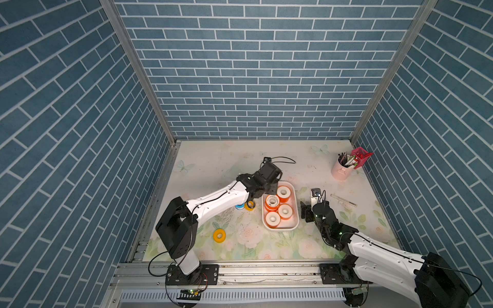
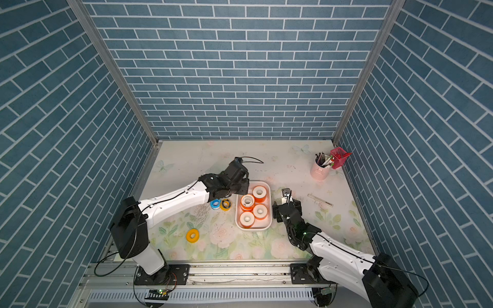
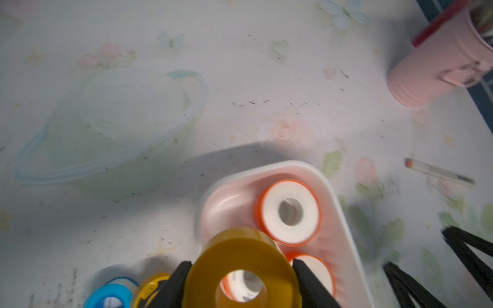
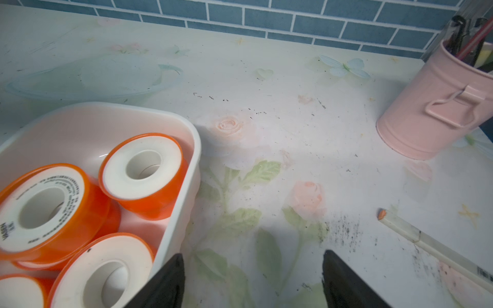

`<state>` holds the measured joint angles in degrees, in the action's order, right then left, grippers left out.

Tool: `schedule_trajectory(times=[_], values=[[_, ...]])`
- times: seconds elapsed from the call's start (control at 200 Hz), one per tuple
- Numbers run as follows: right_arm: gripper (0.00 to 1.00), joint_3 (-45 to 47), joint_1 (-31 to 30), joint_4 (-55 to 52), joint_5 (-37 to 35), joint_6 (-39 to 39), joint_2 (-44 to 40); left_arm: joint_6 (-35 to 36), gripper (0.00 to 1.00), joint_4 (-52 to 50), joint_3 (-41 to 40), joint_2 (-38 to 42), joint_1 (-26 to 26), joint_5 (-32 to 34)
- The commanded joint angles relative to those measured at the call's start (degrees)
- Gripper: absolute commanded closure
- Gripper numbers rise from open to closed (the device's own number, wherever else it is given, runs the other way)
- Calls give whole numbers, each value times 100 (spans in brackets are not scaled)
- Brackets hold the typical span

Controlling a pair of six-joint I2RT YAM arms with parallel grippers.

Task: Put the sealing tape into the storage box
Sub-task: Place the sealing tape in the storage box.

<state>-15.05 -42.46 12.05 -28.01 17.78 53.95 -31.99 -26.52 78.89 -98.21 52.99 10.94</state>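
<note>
Clasping a yellow sealing tape roll (image 3: 240,246) at lower centre, left gripper (image 3: 241,264) hung at the storage box (image 3: 324,177) rim, right gripper (image 4: 253,254) gaped empty, bottom edge.

You see: box (image 4: 184,192) holds orange rolls (image 4: 141,170) | your right gripper (image 4: 253,256) gapes empty over the table (image 4: 293,120), just beside the box | cup (image 4: 426,120) and stick (image 4: 426,241) lie farther off

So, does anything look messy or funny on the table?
Yes. In the shallow white plastic tray, the orange-rimmed white tape roll with printing seems perched on another roll, not flat. Black specks also smudge the flowery table cover.
</note>
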Motion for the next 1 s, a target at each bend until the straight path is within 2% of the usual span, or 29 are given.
schedule_trajectory(times=[0.0,0.265,0.995], values=[[19,5,163,-54,-4,274,-196,-26,39,-378,296,-408,465,-80],[19,90,317,-45,104,331,-377,-195,40,-346,535,-997,953,-231],[19,63,325,2,199,287,-255,-229,36,-77,266,-1527,872,-366]])
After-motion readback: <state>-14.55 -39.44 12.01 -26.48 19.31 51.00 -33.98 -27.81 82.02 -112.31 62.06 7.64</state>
